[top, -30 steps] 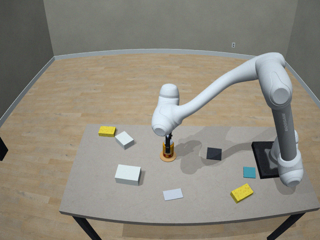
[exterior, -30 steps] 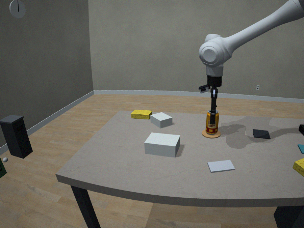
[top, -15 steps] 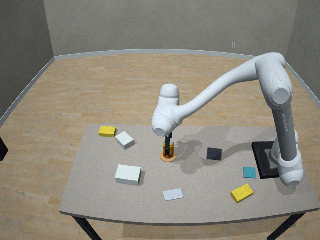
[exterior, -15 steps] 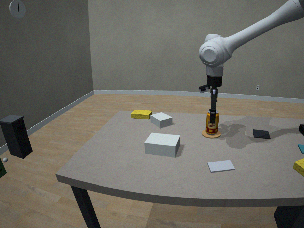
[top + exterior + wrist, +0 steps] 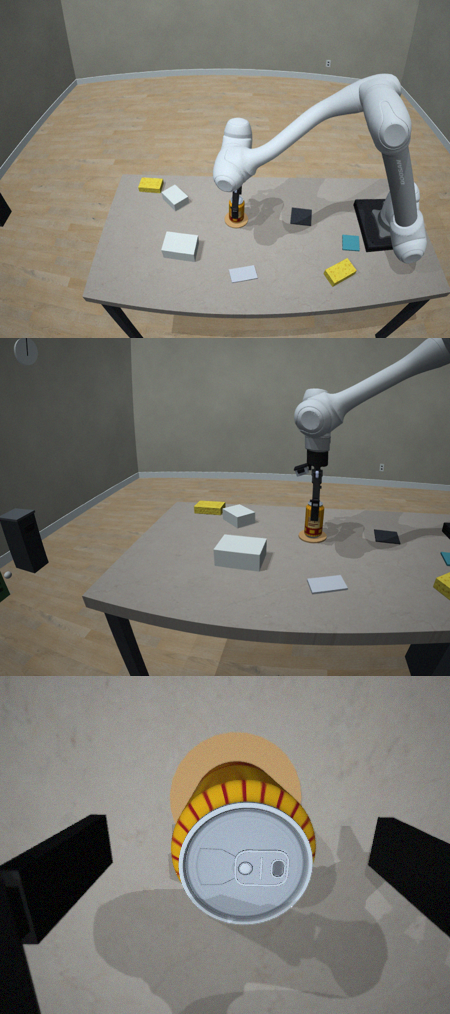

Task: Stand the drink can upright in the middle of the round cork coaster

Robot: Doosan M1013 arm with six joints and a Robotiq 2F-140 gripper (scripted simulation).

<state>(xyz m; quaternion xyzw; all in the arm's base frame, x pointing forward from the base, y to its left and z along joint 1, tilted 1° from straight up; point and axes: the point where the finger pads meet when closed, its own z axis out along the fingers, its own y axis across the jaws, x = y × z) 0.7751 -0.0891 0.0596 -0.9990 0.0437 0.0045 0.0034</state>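
You have the drink can [image 5: 314,519] standing upright, long axis vertical, silver lid and pull tab facing straight up at the wrist camera. It rests on the round cork coaster [image 5: 304,537], which lies flat on the table [image 5: 174,570] near the middle; cork shows around the can's base. Your gripper [image 5: 240,871] hangs directly above it, spread fully open and gripping nothing, with each dark finger [image 5: 60,871] well clear of the can's sides.

Cork coaster [image 5: 235,756] partly hidden under can [image 5: 245,861].
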